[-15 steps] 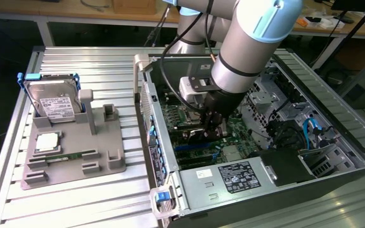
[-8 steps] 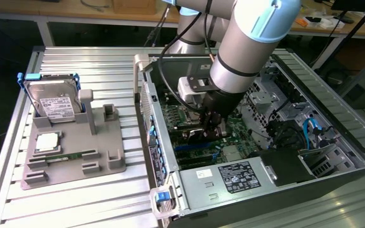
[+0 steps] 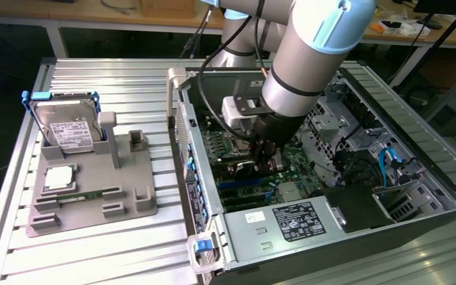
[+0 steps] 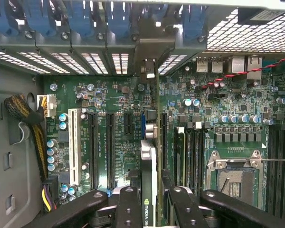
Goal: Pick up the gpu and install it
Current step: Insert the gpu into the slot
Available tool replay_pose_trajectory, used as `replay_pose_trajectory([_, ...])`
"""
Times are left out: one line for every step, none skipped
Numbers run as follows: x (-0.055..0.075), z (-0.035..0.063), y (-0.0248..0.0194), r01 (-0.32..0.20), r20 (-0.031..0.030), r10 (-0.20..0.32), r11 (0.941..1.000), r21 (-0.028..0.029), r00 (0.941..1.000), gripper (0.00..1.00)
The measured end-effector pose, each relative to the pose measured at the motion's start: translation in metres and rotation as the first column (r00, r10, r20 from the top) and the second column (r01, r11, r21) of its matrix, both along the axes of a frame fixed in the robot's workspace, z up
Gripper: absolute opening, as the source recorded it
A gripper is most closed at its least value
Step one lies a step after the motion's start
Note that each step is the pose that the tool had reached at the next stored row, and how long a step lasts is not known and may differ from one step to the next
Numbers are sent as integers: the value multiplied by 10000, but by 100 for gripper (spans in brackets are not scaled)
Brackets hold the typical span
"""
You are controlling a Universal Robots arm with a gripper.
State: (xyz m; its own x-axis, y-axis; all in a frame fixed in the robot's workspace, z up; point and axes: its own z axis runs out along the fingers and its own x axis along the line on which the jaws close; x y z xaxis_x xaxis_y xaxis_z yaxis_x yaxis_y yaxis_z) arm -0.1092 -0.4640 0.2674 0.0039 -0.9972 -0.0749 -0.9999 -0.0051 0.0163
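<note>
Arm's deep in the open PC case (image 3: pixel 438 193), fingers (image 4: pixel 128 209) pinching the gpu (image 4: pixel 148 171) edge-on, low over the mobo (image 4: pixel 109 92), prob. so its bottom edge lines up w/ the long black slots (image 4: pixel 109 147).

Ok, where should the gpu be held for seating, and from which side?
Take the gpu by its upper edge, pinching across the two flat faces, coming through the open side of the computer case. It stands on edge over the motherboard, so those faces suit the tool and the edge facing the board is left free. The tool grips it that way now.
</note>
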Motion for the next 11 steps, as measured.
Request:
replay_pose_trajectory([-1,-3,0,0,0,0,10000,0,10000,27])
replay_pose_trajectory([-1,-6,0,-1,0,1,10000,0,10000,27])
replay_pose_trajectory([-1,-8,0,0,-1,0,10000,-1,10000,27])
replay_pose_trajectory([-2,-10,0,0,-1,0,10000,-1,10000,27])
replay_pose_trajectory([-2,-13,0,0,0,0,10000,0,10000,27])
replay_pose_trajectory([-2,-13,1,0,-1,0,10000,0,10000,27])
replay_pose_trajectory([-2,-13,0,0,0,0,10000,0,10000,27])
replay_pose_trajectory([-2,-14,0,0,0,0,10000,0,10000,27])
replay_pose_trajectory([-2,-14,0,0,0,0,10000,1,10000,27])
replay_pose_trajectory([-2,-14,0,0,0,0,10000,1,10000,27])
replay_pose_trajectory([-3,-15,-1,1,1,-1,10000,2,10000,27])
